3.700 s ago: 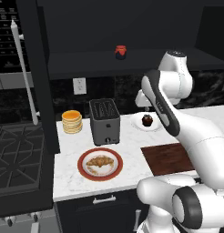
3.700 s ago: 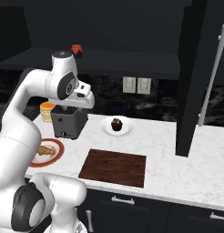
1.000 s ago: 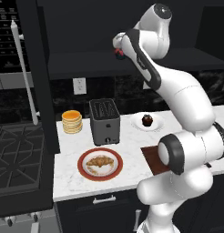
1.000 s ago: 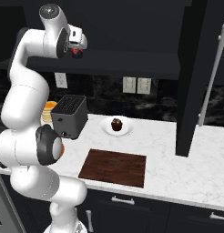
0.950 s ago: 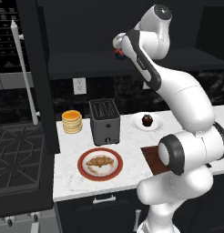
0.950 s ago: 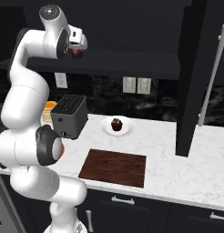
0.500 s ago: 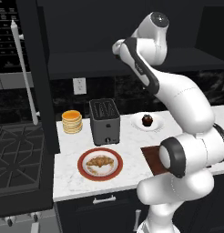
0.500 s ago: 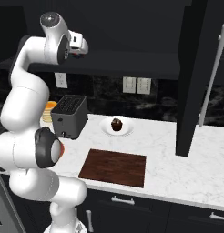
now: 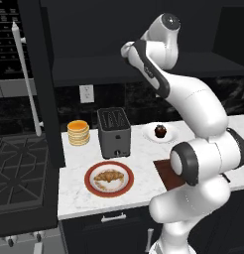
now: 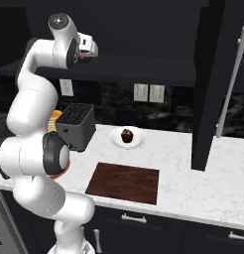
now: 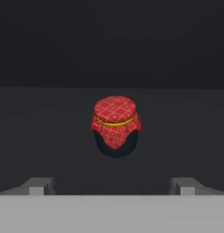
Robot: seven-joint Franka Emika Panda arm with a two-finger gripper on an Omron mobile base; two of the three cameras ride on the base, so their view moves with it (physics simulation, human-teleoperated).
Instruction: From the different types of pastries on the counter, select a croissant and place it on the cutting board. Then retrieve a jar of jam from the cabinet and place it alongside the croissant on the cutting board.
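Small squat jar of jam with red checked cloth cap (image 11: 115, 125) stood upright on dark cabinet shelf (image 11: 50, 136), dead ahead of end effector (image 11: 112, 185), centred between its tips. End effector open, empty, short of jar; straight advance looked sufficient.

Black backsplash (image 9: 109, 96), wall outlets (image 10: 148, 93) — gas stove (image 9: 17, 166)
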